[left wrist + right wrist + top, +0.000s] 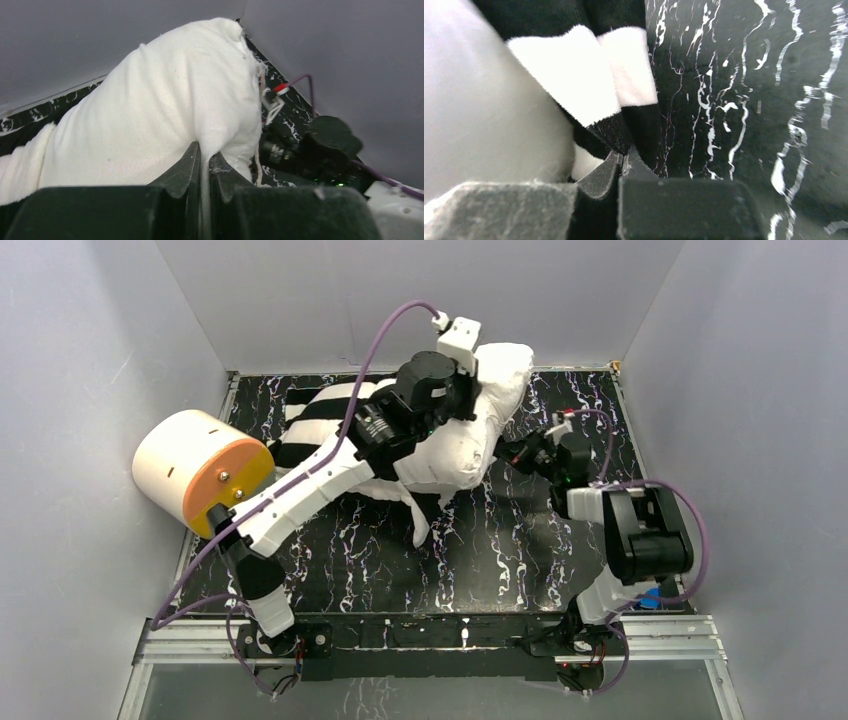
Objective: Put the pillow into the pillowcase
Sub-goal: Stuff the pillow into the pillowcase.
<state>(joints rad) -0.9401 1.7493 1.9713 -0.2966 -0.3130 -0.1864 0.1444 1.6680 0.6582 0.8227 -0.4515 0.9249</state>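
The plump white pillow is held up over the table, part of it under my left arm. Behind and to its left, the black and white striped pillowcase shows past that arm. My left gripper is shut on a fold of the pillow, white cloth pinched between its fingers. My right gripper sits at the pillow's right end, a little above the table. There its jaws are shut on the edge of the pillowcase, with the pillow just to the left.
A cream cylinder with an orange face stands at the left edge. The black white-veined tabletop is boxed in by grey walls on three sides. My right arm shows dark beside the pillow in the left wrist view.
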